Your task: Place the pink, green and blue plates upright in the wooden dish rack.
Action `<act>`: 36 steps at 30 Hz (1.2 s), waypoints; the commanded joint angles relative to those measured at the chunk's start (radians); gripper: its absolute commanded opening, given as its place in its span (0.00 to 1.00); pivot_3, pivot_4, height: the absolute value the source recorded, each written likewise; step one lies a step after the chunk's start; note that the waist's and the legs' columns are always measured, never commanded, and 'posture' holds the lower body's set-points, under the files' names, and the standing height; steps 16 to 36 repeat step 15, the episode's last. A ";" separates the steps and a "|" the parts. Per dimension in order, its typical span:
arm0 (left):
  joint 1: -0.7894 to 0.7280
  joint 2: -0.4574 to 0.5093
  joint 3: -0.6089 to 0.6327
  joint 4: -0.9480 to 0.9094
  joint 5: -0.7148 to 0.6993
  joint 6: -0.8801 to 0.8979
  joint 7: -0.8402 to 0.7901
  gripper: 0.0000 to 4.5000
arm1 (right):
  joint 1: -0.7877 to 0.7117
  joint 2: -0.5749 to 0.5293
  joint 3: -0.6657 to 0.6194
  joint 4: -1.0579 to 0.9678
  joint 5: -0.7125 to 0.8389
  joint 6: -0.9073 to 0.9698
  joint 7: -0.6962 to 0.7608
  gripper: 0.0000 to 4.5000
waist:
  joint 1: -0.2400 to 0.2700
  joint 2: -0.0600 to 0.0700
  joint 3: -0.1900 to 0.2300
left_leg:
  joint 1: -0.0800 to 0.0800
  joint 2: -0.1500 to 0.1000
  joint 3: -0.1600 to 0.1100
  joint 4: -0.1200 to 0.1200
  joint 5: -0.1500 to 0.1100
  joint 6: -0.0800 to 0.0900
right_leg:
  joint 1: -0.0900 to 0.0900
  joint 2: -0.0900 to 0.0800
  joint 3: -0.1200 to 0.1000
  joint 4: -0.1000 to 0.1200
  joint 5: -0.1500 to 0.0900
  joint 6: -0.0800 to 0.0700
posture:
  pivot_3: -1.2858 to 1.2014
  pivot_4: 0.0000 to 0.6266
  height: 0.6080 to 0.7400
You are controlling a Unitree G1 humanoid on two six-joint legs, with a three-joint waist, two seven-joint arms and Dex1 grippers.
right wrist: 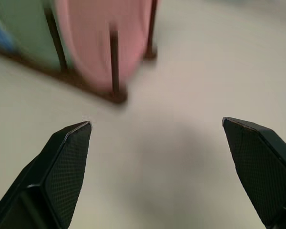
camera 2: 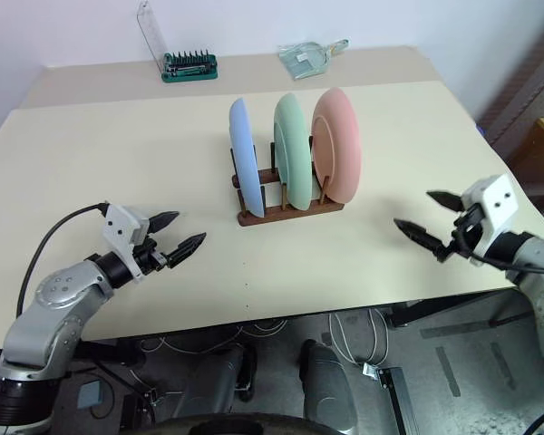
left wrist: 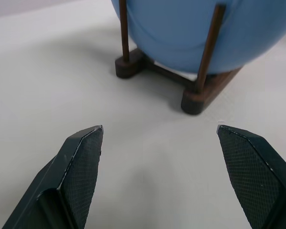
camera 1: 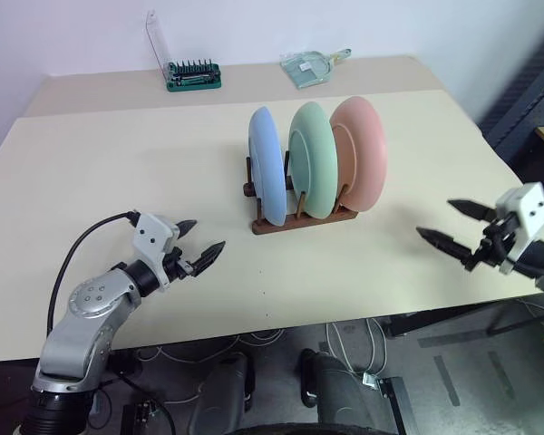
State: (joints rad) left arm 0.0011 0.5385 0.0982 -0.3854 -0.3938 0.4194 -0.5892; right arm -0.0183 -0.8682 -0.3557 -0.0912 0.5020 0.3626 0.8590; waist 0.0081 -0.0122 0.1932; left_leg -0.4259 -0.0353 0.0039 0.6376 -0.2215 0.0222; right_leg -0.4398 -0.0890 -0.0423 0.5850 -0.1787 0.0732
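Both pincers are spread wide with nothing in them. The left gripper [camera 1: 200, 246] hovers low over the beige tabletop [camera 1: 118, 172] on the rack's left, fingers aimed at it, and the right gripper [camera 1: 451, 225] hangs out near the table's right edge, well apart from everything.

Between them sits the small dark brown wooden dish rack [camera 1: 295, 218] with its upright round pegs, and all three plates are in it on edge: the round blue plate [camera 1: 266, 177] on the left, the round green plate [camera 1: 313, 170] in the middle and the round pink plate [camera 1: 361, 152] on the right. They stand close together, each leaning a bit on its pegs.

So to me the job looks basically finished, and the step in hand is just getting clear. Doing that well means keeping the fingers wide, backing both arms straight away from the rack, and not sweeping past the plate rims. That rack is narrower than the plates, so one bump could tip the lot.

Way at the back there's a green tray of screwdriver bits [camera 1: 194, 75] and a clear plastic packet [camera 1: 310, 67], not involved.
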 commanded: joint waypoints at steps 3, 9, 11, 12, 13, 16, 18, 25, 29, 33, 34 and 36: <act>0.023 0.014 0.033 0.015 0.022 -0.049 -0.009 0.88 | -0.059 0.074 0.051 0.070 -0.079 -0.112 -0.021 0.99 | 0.003 0.000 0.000 | 0.000 0.001 0.000 0.001 -0.002 -0.003 | 0.000 0.000 -0.001 0.000 0.000 0.000 | 0.52 0.24 0.97; 0.065 0.019 0.055 0.000 0.027 -0.047 0.006 0.88 | -0.096 0.110 0.088 0.143 -0.114 -0.165 -0.003 0.99 | 0.008 0.000 0.000 | -0.001 0.001 0.000 0.000 -0.001 -0.001 | -0.001 0.000 -0.001 0.000 0.002 -0.003 | 0.52 0.24 0.97; 0.081 0.013 0.063 -0.014 0.018 -0.043 0.010 0.88 | -0.108 0.115 0.100 0.162 -0.124 -0.179 0.002 0.99 | 0.008 0.000 0.000 | -0.001 0.001 0.000 0.001 -0.001 -0.001 | 0.000 0.000 -0.001 0.000 0.002 -0.003 | 0.52 0.24 0.97; 0.096 0.009 0.063 -0.021 0.020 -0.044 0.013 0.88 | -0.117 0.117 0.111 0.173 -0.132 -0.181 0.001 0.99 | 0.007 0.000 0.000 | -0.001 0.001 0.000 0.001 -0.001 -0.001 | 0.000 0.000 -0.001 0.000 0.002 -0.003 | 0.52 0.24 0.97; 0.106 0.007 0.062 -0.025 0.022 -0.044 0.015 0.88 | -0.124 0.119 0.118 0.182 -0.138 -0.182 0.002 0.99 | 0.006 0.000 0.000 | -0.001 0.001 0.000 0.001 -0.001 -0.001 | 0.000 0.000 -0.001 0.000 0.002 -0.003 | 0.52 0.24 0.97; 0.125 -0.005 0.063 -0.040 0.020 -0.043 0.027 0.88 | -0.147 0.120 0.130 0.183 -0.134 -0.171 0.014 0.99 | 0.006 0.000 0.000 | -0.001 0.001 0.001 0.001 -0.001 -0.001 | 0.000 0.000 -0.001 0.000 0.002 -0.003 | 0.52 0.24 0.97; 0.125 -0.005 0.063 -0.040 0.020 -0.043 0.027 0.88 | -0.147 0.120 0.130 0.183 -0.134 -0.171 0.014 0.99 | 0.006 0.000 0.000 | -0.001 0.001 0.001 0.001 -0.001 -0.001 | 0.000 0.000 -0.001 0.000 0.002 -0.003 | 0.52 0.24 0.97; 0.125 -0.005 0.063 -0.040 0.020 -0.043 0.027 0.88 | -0.147 0.120 0.130 0.183 -0.134 -0.171 0.014 0.99 | 0.006 0.000 0.000 | -0.001 0.001 0.001 0.001 -0.001 -0.001 | 0.000 0.000 -0.001 0.000 0.002 -0.003 | 0.52 0.24 0.97; 0.125 -0.005 0.063 -0.040 0.020 -0.043 0.027 0.88 | -0.147 0.120 0.130 0.183 -0.134 -0.171 0.014 0.99 | 0.006 0.000 0.000 | -0.001 0.001 0.001 0.001 -0.001 -0.001 | 0.000 0.000 -0.001 0.000 0.002 -0.003 | 0.52 0.24 0.97; 0.125 -0.005 0.063 -0.040 0.020 -0.043 0.027 0.88 | -0.147 0.120 0.130 0.183 -0.134 -0.171 0.014 0.99 | 0.006 0.000 0.000 | -0.001 0.001 0.001 0.001 -0.001 -0.001 | 0.000 0.000 -0.001 0.000 0.002 -0.003 | 0.52 0.24 0.97; 0.125 -0.005 0.063 -0.040 0.020 -0.043 0.027 0.88 | -0.147 0.120 0.130 0.183 -0.134 -0.171 0.014 0.99 | 0.006 0.000 0.000 | -0.001 0.001 0.001 0.001 -0.001 -0.001 | 0.000 0.000 -0.001 0.000 0.002 -0.003 | 0.52 0.24 0.97; 0.125 -0.005 0.063 -0.040 0.020 -0.043 0.027 0.88 | -0.147 0.120 0.130 0.183 -0.134 -0.171 0.014 0.99 | 0.006 0.000 0.000 | -0.001 0.001 0.001 0.001 -0.001 -0.001 | 0.000 0.000 -0.001 0.000 0.002 -0.003 | 0.52 0.24 0.97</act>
